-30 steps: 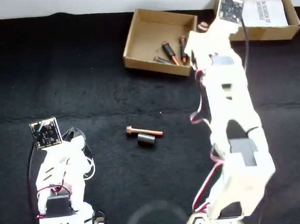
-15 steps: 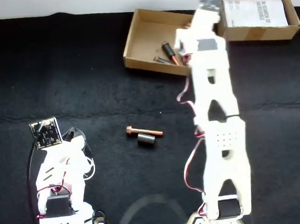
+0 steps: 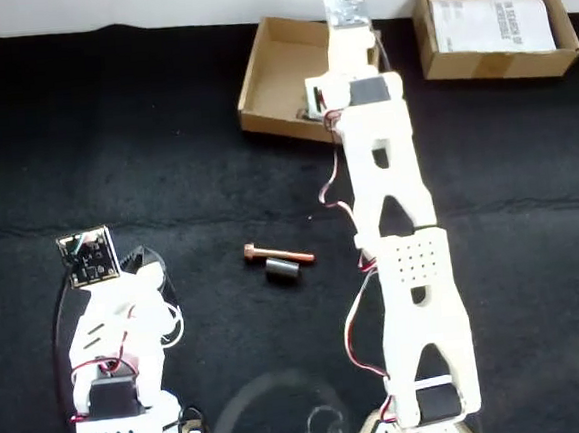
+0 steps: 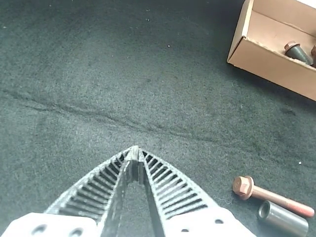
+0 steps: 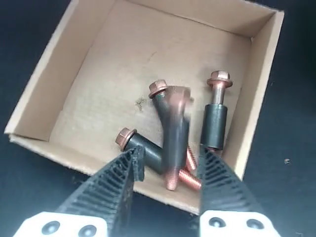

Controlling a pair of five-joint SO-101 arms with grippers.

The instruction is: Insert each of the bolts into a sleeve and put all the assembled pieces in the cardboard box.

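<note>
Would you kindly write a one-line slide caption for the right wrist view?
Right gripper, fingers open, above the brown cardboard box holding four copper bolts in dark cylindrical sleeves.

I run two arms of white printed plastic. The left arm (image 3: pixel 115 356) is blocky, and the right arm (image 3: pixel 401 233) has long links with cut-out windows and a grid of small holes. Black servo blocks (image 3: pixel 113 399) sit at the joints, and red, white and black wires (image 3: pixel 344 204) loop alongside. A small dark circuit board (image 3: pixel 85 257) caps the left wrist. The left tool (image 4: pixel 135 150) and right tool (image 5: pixel 170 155) have black ribbed fingers (image 5: pixel 116 182) on white mounts with screw holes.
</note>
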